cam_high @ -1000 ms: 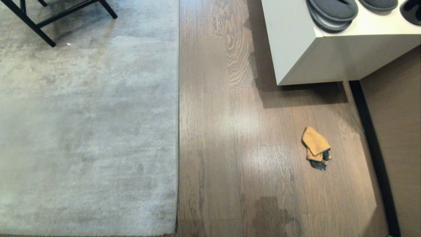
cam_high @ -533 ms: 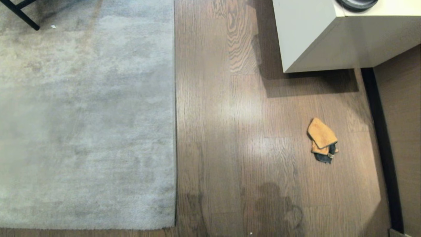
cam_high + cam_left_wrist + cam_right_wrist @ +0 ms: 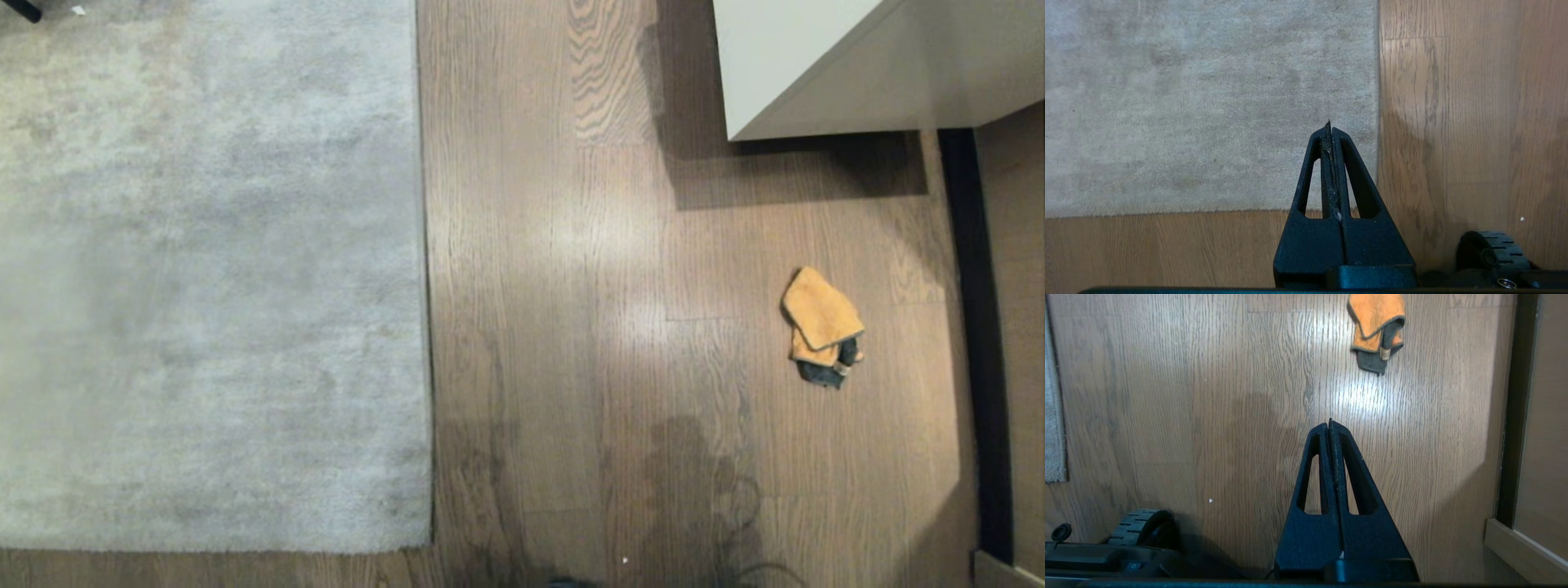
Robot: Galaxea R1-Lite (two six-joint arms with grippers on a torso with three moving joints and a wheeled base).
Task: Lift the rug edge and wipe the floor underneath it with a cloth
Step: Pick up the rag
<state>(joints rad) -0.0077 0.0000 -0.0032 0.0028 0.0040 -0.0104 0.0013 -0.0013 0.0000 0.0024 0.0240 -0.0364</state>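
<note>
Looking down at the floor (image 3: 571, 327), brown wood-grain planks with a glossy patch of glare in the middle and a darker shadow near the bottom. The big pale grey-beige rug (image 3: 204, 286) takes up the whole left side, lying flat, and its rug edge (image 3: 424, 286) runs straight from far to near, with a corner down at the near left where the planks show again. Far right there's a white cabinet (image 3: 775, 65) casting a shadow on the planks, and a dark strip (image 3: 976, 327) along the right next to a brown panel.

The cloth (image 3: 820, 325) is a crumpled mustard-tan rag with a dark grey bit at its near end, sitting on the bare wood at the right, well apart from the rug and near that dark strip.

Neither arm shows from the head camera. The left gripper (image 3: 1329, 124) hangs over the rug's near corner, just inside the edge, fingers pressed together with nothing between them. The right gripper (image 3: 1329, 421) hangs over bare planks, also pinched closed and empty, with the cloth lying farther out ahead of it and not touching. A ribbed black wheel (image 3: 1137, 524) of the base pokes in beside each one.
</note>
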